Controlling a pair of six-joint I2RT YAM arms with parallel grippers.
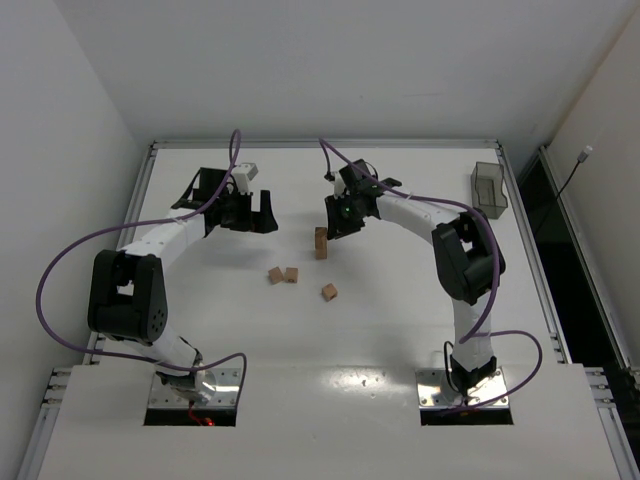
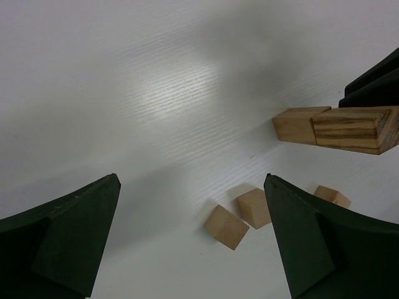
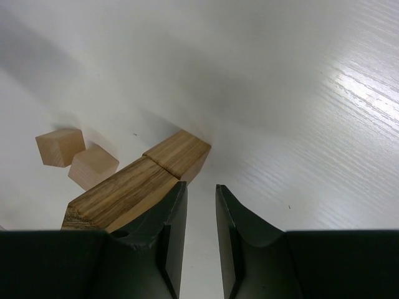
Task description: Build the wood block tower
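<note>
The tower [image 1: 320,242] is a narrow column of tan wood blocks at mid-table. In the right wrist view the tower [image 3: 143,177] stands just left of my left finger, outside the jaws. My right gripper [image 1: 336,224] is beside it, with jaws nearly together and nothing between them [image 3: 201,185]. Two loose wood cubes [image 1: 283,274] lie side by side, with a third cube [image 1: 328,291] nearer. My left gripper [image 1: 262,214] is wide open and empty [image 2: 192,187], hovering left of the tower [image 2: 340,126], with the cube pair [image 2: 242,217] below it.
A translucent grey bin [image 1: 489,187] stands at the far right of the white table [image 1: 400,330]. Purple cables loop from both arms. A raised rim edges the table.
</note>
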